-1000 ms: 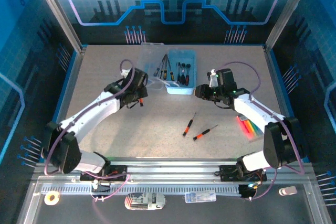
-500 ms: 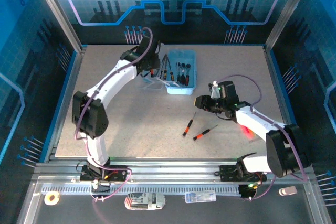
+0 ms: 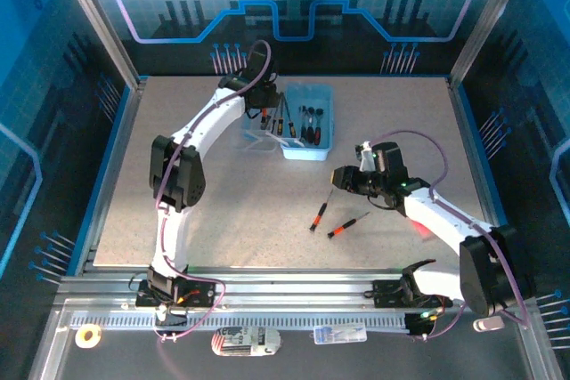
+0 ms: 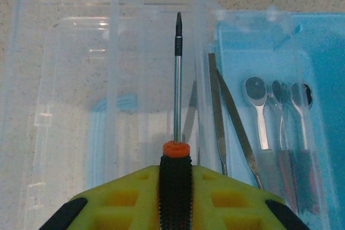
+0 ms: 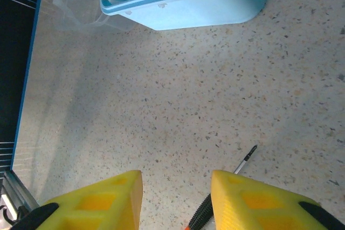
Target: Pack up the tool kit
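Left pincer (image 4: 175, 189) is clamping a slim screwdriver (image 4: 177, 90) by its knurled black handle, with the shaft pointing over the clear lid (image 4: 81, 79) beside the blue box (image 3: 303, 152). It's looking light, stiff and slippery along the steel, so the ribbed handle is the spot to grab. Right pincer (image 5: 177, 187) is hanging open over a loose screwdriver (image 5: 203, 208) on the table (image 5: 161, 106).

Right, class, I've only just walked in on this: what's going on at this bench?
Two robot arms are packing a tool kit. The left fingers grip a black-handled screwdriver, its tip out over the clear lid beside the blue box, which already holds several tools. The right fingers are open, low over the table, next to one of two loose screwdrivers not yet packed.
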`<control>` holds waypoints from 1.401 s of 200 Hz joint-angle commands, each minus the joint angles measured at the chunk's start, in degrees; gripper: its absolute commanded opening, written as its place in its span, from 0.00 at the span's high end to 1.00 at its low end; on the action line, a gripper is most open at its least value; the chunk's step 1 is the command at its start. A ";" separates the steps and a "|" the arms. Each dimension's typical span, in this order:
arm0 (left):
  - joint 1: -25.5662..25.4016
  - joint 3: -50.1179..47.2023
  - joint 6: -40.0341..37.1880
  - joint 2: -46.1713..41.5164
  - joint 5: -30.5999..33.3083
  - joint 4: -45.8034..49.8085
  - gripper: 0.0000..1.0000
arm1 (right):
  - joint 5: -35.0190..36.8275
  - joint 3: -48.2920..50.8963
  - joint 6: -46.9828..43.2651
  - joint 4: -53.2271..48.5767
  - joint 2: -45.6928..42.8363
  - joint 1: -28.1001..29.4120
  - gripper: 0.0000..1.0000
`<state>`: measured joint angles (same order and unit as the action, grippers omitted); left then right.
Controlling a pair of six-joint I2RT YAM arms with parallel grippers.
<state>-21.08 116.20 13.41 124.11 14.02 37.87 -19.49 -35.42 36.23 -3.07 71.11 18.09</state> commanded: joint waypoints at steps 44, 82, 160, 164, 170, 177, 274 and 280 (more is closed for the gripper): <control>0.69 3.96 1.09 3.61 -5.10 2.90 0.78 | 2.46 -0.92 -1.50 -3.21 -1.60 0.72 0.59; 0.69 3.45 1.49 3.34 -5.84 3.44 0.72 | 3.34 -1.22 -1.95 -4.17 -1.86 0.67 0.59; 0.69 2.40 1.58 -3.55 -5.88 4.00 0.62 | 4.79 -3.69 -3.60 -6.84 -2.77 0.64 0.58; 0.69 2.09 1.82 -4.33 -6.07 3.87 0.62 | 4.74 -3.94 -3.70 -7.06 -2.69 0.61 0.58; 0.69 1.28 2.24 -5.64 -6.43 3.56 0.61 | 4.66 -4.30 -3.92 -7.27 -2.52 0.64 0.57; 0.67 -0.11 2.73 -7.12 -6.99 2.81 0.61 | 4.66 -4.52 -4.18 -7.45 -2.31 0.60 0.57; -14.37 -45.84 13.88 -34.54 1.67 -9.00 0.53 | 11.90 -5.09 -4.55 -12.84 -3.42 0.30 0.46; -15.84 -48.62 15.08 -35.38 1.58 -9.95 0.53 | 12.50 -4.71 -4.28 -12.92 -3.28 0.33 0.46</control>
<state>-33.06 77.25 22.79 91.98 13.23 31.31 -10.90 -39.03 31.90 -13.04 68.47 18.09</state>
